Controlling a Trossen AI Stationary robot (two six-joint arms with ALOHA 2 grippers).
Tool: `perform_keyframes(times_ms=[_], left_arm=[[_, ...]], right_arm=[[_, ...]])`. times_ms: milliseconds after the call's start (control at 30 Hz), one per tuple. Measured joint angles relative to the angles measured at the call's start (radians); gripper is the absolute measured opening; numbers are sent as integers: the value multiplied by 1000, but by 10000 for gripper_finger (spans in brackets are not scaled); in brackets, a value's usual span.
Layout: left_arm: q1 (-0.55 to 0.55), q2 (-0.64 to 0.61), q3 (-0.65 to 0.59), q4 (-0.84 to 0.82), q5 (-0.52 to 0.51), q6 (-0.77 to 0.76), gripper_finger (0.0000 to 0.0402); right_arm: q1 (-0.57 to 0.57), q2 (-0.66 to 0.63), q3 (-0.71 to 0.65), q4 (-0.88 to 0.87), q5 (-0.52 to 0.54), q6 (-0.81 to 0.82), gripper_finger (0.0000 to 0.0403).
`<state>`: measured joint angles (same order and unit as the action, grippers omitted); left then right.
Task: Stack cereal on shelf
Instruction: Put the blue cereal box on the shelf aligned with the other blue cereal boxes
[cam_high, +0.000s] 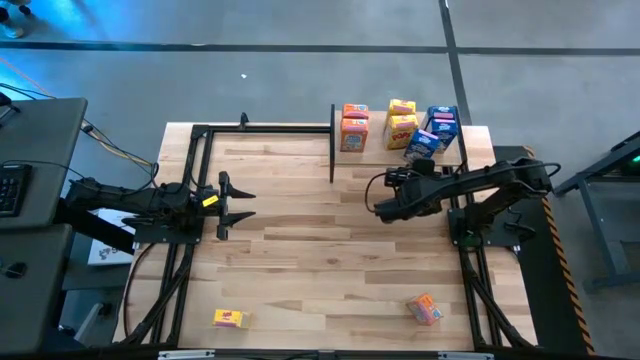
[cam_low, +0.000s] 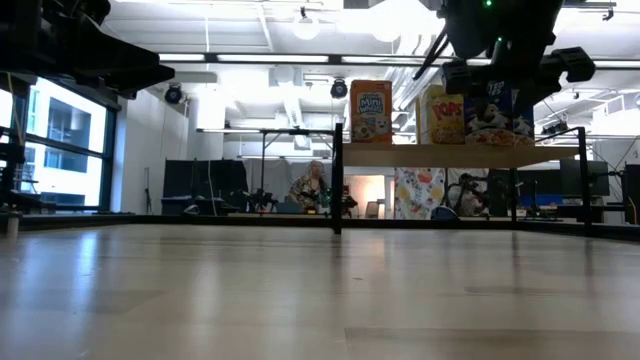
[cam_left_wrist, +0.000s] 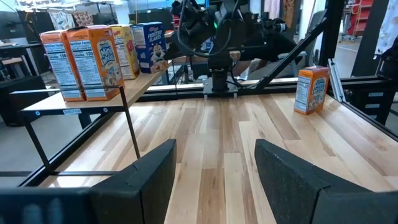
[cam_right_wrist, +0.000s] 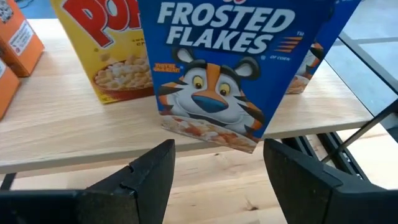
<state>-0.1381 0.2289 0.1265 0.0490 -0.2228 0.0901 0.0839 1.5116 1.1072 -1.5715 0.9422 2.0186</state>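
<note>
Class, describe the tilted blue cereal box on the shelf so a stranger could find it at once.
Start at the raised light-wood shelf at the table's far right corner. At its front edge, nearest the right gripper, stands a blue Frosted Flakes box. Unlike the upright orange, yellow and blue boxes behind, it sits skewed and overhangs the edge.

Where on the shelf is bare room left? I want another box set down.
Free: the shelf board's front strip, ahead of the orange boxes and yellow boxes. Crowded: the right end, where the tilted blue box overhangs before the right pincer.
</note>
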Motion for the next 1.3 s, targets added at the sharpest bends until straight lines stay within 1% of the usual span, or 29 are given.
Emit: perform_keyframes(times_ms=[333, 667, 900, 1000, 1167, 1300], left_arm=[[0, 0, 0, 0, 0, 0, 207], [0, 0, 0, 0, 0, 0, 207], [0, 0, 0, 0, 0, 0, 207], [0, 0, 0, 0, 0, 0, 207], [0, 0, 0, 0, 0, 0, 207], [0, 0, 0, 0, 0, 0, 207]], right_arm=[[-47, 0, 0, 0, 13, -3, 238], [-96, 0, 0, 0, 6, -63, 238], [-109, 0, 0, 0, 3, -89, 238], [-104, 0, 0, 0, -4, -89, 238], [-56, 0, 19, 2, 1, -62, 238], [-29, 0, 24, 61, 23, -46, 238]])
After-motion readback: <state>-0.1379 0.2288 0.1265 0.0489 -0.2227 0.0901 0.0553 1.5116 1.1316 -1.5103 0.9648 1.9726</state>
